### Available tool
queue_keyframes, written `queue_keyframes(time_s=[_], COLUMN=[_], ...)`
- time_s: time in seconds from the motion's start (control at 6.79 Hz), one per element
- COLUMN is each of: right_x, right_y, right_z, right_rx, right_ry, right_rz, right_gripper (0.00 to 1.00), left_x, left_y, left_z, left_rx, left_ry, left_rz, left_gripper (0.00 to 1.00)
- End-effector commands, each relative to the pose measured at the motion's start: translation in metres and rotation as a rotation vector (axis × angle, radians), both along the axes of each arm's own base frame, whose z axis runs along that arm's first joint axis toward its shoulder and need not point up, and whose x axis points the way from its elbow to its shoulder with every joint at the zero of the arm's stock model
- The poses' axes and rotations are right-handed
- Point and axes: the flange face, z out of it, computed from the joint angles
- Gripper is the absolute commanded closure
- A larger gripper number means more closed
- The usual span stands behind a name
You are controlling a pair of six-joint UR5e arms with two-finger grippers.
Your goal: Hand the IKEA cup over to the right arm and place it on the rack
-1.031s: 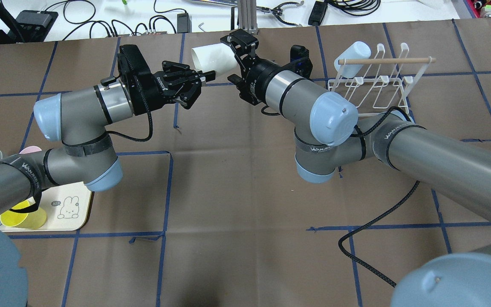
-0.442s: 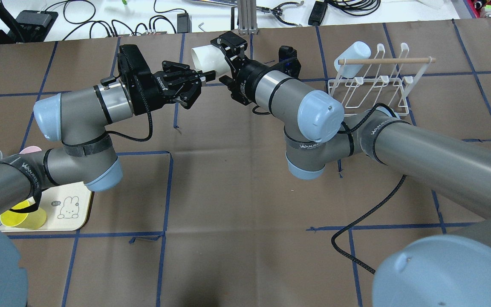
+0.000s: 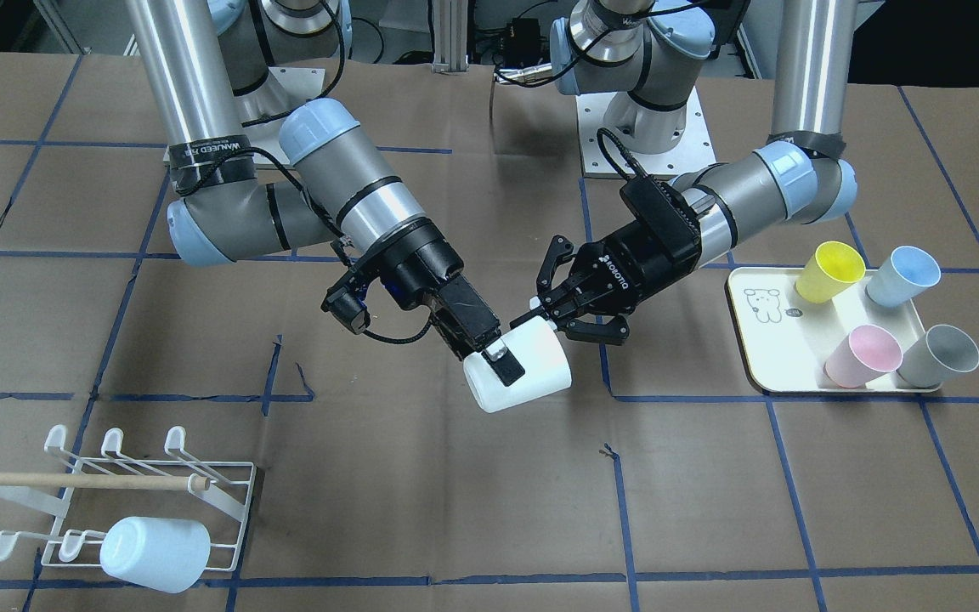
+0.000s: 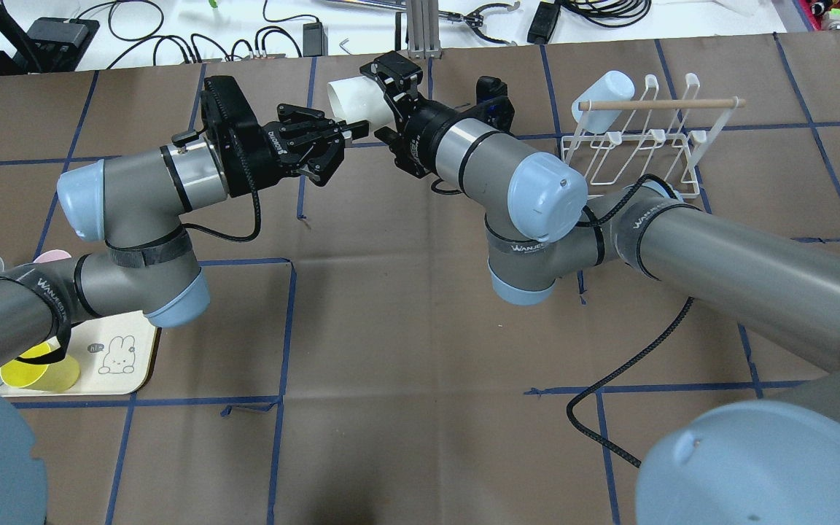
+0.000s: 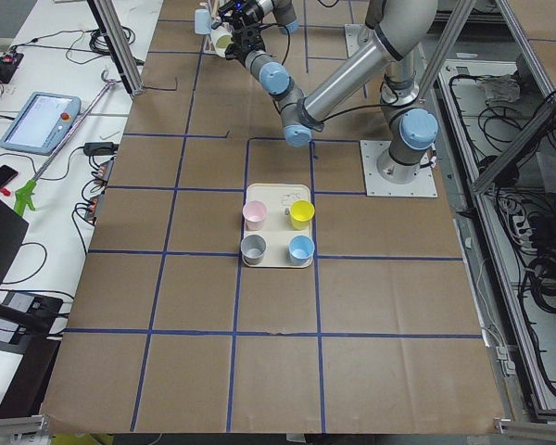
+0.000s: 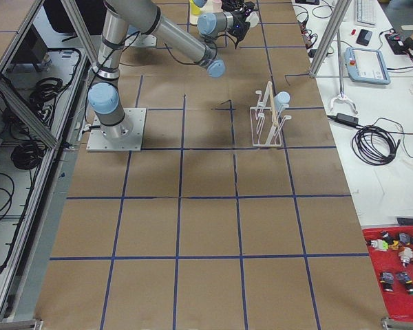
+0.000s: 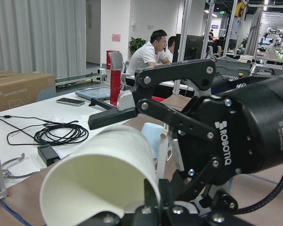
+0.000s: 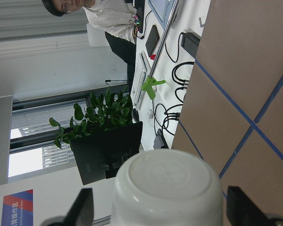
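The white IKEA cup (image 3: 519, 374) hangs on its side above the table's middle, between the two grippers. My left gripper (image 3: 540, 321) is shut on the cup's rim, with the cup's open mouth (image 7: 99, 183) facing its camera. My right gripper (image 3: 496, 353) is open and straddles the cup's body. In the right wrist view a finger (image 8: 82, 209) stands clear of the cup's base (image 8: 167, 188) on each side. From overhead, the cup (image 4: 351, 100) lies between the left gripper (image 4: 356, 131) and the right gripper (image 4: 389, 80). The white wire rack (image 4: 653, 153) stands to the right.
A pale cup (image 3: 154, 552) hangs on one peg of the rack (image 3: 226, 484). A cream tray (image 3: 761, 340) beside my left arm holds yellow (image 3: 829, 272), blue (image 3: 902, 276), pink (image 3: 863, 355) and grey (image 3: 938, 355) cups. A black cable (image 4: 631, 364) trails over the table under my right arm.
My right arm has edged left, bringing its open gripper a little further over the cup's body. The left arm and the cup have stayed still.
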Motion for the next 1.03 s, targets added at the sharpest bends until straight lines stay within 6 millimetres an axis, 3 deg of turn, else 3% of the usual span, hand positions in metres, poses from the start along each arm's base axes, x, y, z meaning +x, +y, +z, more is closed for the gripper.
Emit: queue_keyframes(time_s=[0.0,0.29,0.59,0.88], right_x=[0.0,0.0008,0.001,0.001], right_y=[-0.0011,0.0003,0.0014,0.0014], right_z=[-0.0003,-0.0001,-0.0016,-0.0016], right_rx=[-0.002,-0.013,-0.012,-0.011], right_ry=[0.005,0.009,0.006,0.005], right_rz=[-0.002,0.013,0.019,0.018], right_gripper=[0.04,0.4,0.53,0.56], left_x=[0.0,0.0002,0.0001,0.0002], left_y=[0.0001,-0.0004,-0.0001,-0.0005], left_z=[0.0003,-0.0006,0.0002,0.0007], left_rx=[-0.001,0.002,0.001,0.001], left_ry=[0.0,-0.001,-0.001,-0.001], left_rz=[0.0,0.003,0.003,0.003], left_gripper=[0.91,0.91,0.91,0.81])
